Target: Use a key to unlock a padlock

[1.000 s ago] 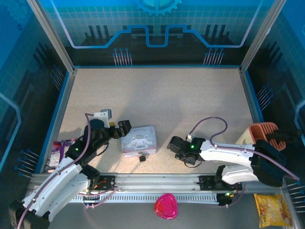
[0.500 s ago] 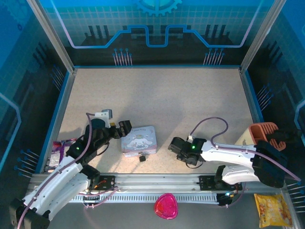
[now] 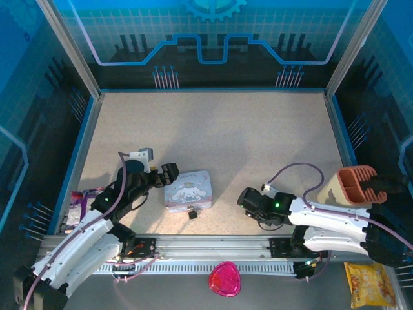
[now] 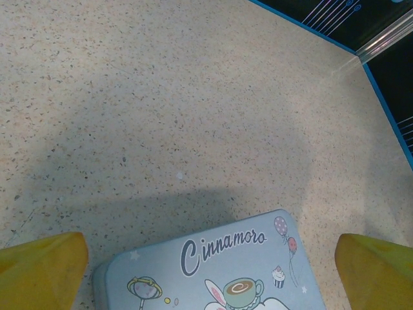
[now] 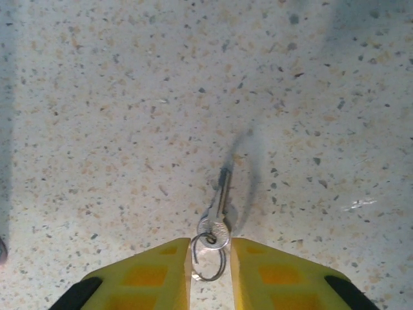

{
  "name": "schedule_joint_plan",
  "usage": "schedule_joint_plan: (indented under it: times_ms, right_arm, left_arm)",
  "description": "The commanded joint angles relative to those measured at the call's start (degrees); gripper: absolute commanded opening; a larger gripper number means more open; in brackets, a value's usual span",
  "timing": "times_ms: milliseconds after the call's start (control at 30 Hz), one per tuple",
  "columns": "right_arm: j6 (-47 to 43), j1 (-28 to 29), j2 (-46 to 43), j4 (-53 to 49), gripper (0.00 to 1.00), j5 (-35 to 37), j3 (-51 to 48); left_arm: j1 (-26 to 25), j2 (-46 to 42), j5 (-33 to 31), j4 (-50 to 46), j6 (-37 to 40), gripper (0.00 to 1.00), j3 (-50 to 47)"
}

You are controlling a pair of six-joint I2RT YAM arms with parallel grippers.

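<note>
The right gripper's (image 5: 211, 250) yellow jaws were partly open, not yet pinching the wire ring of the small, thin grey metal key (image 5: 220, 203). Its round head sat at the fingertips and its blade pointed straight out, with its shadow cast apart on the speckled beige tabletop (image 5: 97, 97). This was well to the right of the pastel-blue rectangular tin (image 4: 258, 271), whose lid read "Cinnamoro". The left gripper's (image 4: 206, 258) jaws stood wide apart over the tin's left end, gripping nothing. The tiny dark padlock (image 3: 192, 212) lay just beside the tin's near edge, outside both pairs of jaws.

Qty: 1 tin (image 3: 188, 189), 1 padlock (image 3: 192, 212), 1 key (image 5: 219, 206), 1 snack bag (image 3: 369, 284) (all singles).
</note>
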Motion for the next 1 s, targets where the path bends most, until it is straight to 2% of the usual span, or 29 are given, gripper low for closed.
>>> schedule_joint_plan:
  times_ms: [0, 233, 433, 967]
  right_arm:
    - [2.31, -0.14, 1.14, -1.03, 0.24, 0.38, -1.73]
    - [-1.19, -0.22, 8.10, 3.71, 0.27, -1.18, 0.47]
    - [-3.83, -0.59, 11.15, 3.64, 0.29, -1.23, 3.35]
    - [-4.78, -1.33, 12.29, 6.70, 0.28, -2.52, 3.52]
  left_arm:
    - [-0.39, 0.16, 0.92, 1.01, 0.04, 0.99, 1.13]
    - [-0.34, 0.00, 0.67, 0.65, 0.11, 0.99, 0.99]
    - [-0.35, -0.40, 0.63, 0.83, 0.12, 0.99, 0.60]
    - [-0.39, -0.42, 0.65, 1.19, 0.22, 0.99, 0.23]
